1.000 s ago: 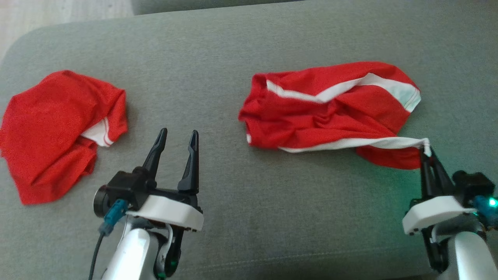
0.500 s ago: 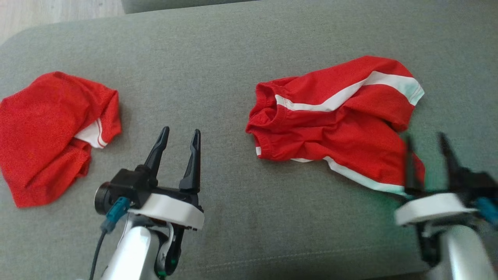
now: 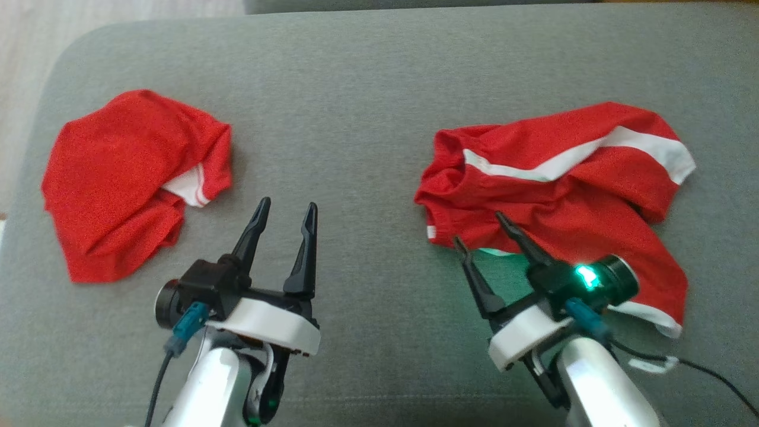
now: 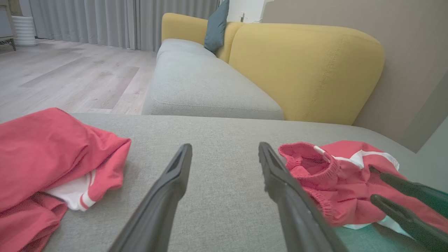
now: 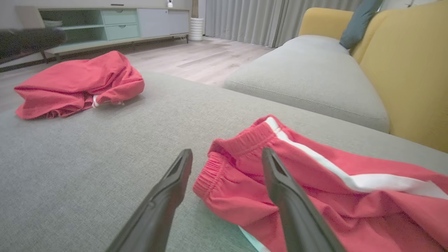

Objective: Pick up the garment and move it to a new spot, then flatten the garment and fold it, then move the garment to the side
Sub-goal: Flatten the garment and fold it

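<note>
Crumpled red shorts with white side stripes (image 3: 563, 196) lie on the right of the grey cushion (image 3: 356, 107). My right gripper (image 3: 479, 228) stands open at their near left corner, beside the elastic waistband, one finger over the red cloth and nothing held. In the right wrist view the waistband (image 5: 241, 140) sits between and just beyond my fingertips (image 5: 227, 152). My left gripper (image 3: 288, 204) is open over bare cushion, between the shorts and a second red garment (image 3: 130, 178). The left wrist view shows the shorts (image 4: 332, 175) to the right of my open fingers (image 4: 224, 147).
The second red garment (image 5: 77, 84) lies bunched near the cushion's left edge. Beyond the cushion are a grey sofa seat (image 4: 206, 87) with a yellow back (image 4: 308, 70), a teal pillow (image 4: 217, 24) and wooden floor (image 4: 70, 73). A black cable (image 3: 699, 367) trails at lower right.
My right gripper let go of the shorts' white-striped hem, opened, and swung left to their waistband corner. The shorts stayed crumpled. The camera shifted; the left gripper held still.
</note>
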### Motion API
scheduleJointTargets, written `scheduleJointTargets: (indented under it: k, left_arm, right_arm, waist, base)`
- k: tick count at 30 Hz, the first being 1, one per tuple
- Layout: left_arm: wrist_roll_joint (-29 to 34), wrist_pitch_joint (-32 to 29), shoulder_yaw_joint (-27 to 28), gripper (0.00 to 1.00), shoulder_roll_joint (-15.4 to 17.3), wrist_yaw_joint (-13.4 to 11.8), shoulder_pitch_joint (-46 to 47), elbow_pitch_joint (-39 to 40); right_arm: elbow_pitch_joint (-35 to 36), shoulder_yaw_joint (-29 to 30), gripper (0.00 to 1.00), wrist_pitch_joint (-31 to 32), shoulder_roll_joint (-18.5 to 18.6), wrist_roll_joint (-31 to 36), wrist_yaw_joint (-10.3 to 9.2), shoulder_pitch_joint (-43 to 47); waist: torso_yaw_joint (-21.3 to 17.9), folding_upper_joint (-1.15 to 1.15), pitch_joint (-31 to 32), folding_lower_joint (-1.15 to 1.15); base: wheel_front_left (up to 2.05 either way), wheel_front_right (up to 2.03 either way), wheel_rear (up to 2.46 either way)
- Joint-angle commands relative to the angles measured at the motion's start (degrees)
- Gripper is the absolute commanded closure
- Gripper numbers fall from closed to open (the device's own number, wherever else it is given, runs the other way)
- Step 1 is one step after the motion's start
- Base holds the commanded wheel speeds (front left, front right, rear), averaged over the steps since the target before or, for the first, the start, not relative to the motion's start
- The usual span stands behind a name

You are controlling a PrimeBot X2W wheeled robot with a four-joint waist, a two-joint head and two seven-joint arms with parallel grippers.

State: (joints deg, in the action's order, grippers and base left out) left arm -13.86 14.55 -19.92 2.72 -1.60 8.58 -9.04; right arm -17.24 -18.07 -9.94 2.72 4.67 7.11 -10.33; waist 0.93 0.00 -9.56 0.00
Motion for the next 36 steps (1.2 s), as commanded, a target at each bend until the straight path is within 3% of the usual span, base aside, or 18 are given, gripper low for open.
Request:
scheduleJointTargets:
  k: [1,13,25,26,27,28,36]
  left_arm:
    - [-0.4,0.4,1.3,0.0,0.2,-0.4,2.2,1.7]
    - [-1.3,0.4,0.2,0.0,0.2,-1.1,1.6,1.8]
    - [-1.7,0.4,-0.4,0.0,0.2,-1.4,2.1,2.0]
    - [-1.7,0.4,-0.3,0.0,0.2,-1.4,2.1,2.1]
    - [-1.7,0.4,-0.3,0.0,0.2,-1.5,2.1,2.1]
    - [-1.7,0.4,-0.2,0.0,0.2,-1.5,2.1,2.1]
    - [-1.5,0.4,0.0,0.0,0.2,-1.5,2.3,1.9]
  right_arm:
    - [0.8,-1.7,0.0,0.4,0.3,0.4,0.37,-2.3]
    - [-12.4,-5.1,0.0,1.7,1.7,1.4,0.37,-8.3]
    - [-18.4,-0.1,0.0,0.7,1.5,6.6,0.37,-11.1]
    - [-18.7,0.3,0.1,0.7,1.3,6.9,0.37,-11.2]
    - [-19.0,0.5,0.8,0.6,1.2,7.1,0.37,-11.3]
    - [-19.3,0.3,1.0,0.2,1.1,7.0,0.37,-11.4]
    - [-17.1,-8.2,1.0,-2.1,0.3,-3.1,0.37,-12.6]
  waist:
    - [1.2,0.0,0.2,0.0]
    - [6.4,0.0,0.4,0.0]
    - [8.7,0.0,-1.2,0.0]
    - [8.7,0.0,-1.3,0.0]
    - [8.7,0.0,-1.3,0.0]
    - [8.7,0.0,-1.3,0.0]
    - [7.5,0.0,-0.8,0.0]
  base:
    - [0.0,0.0,0.0]
    - [0.0,0.0,0.0]
    - [0.0,0.0,0.0]
    - [0.0,0.0,0.0]
    - [0.0,0.0,0.0]
    - [0.0,0.0,0.0]
    - [0.0,0.0,0.0]
